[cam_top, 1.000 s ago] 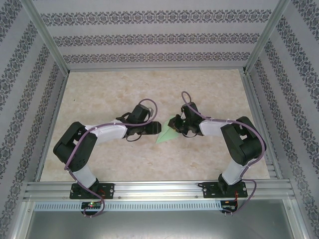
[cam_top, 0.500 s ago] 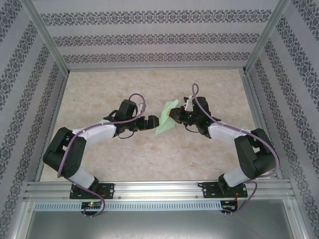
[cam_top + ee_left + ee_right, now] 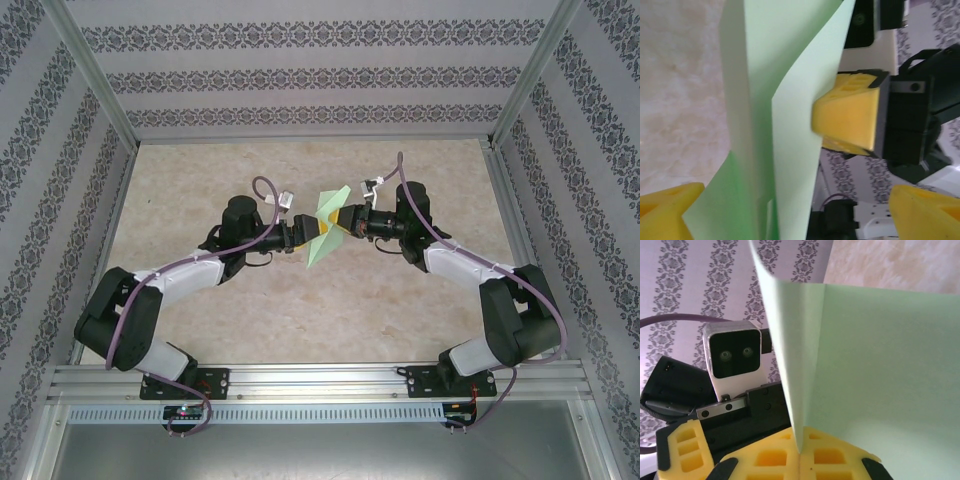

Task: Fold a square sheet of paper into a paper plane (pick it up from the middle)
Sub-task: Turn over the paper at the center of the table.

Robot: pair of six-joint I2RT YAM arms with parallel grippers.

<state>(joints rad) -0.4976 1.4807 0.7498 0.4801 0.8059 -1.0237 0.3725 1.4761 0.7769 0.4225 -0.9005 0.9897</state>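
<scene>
The square sheet of paper, pale green, is folded into a paper plane [image 3: 320, 250] and hangs in the air over the middle of the table. My right gripper [image 3: 341, 225] is shut on its crease; in the right wrist view the yellow fingertips [image 3: 765, 460] press together on the fold of the plane [image 3: 880, 365]. My left gripper [image 3: 311, 233] faces it from the left and is open. Its yellow fingertips [image 3: 667, 212] stand on either side of the plane [image 3: 790, 100]. The right gripper's fingers [image 3: 850, 117] pinch the plane's crease.
The marbled beige table [image 3: 300, 320] lies below both raised arms. An aluminium rail [image 3: 320, 380] runs along the near edge, and patterned walls [image 3: 300, 80] with metal posts close in the back and sides.
Both arms have stretched forward and risen. The right gripper lifted the plane off the table. The left gripper opened and came round the plane from the left.
</scene>
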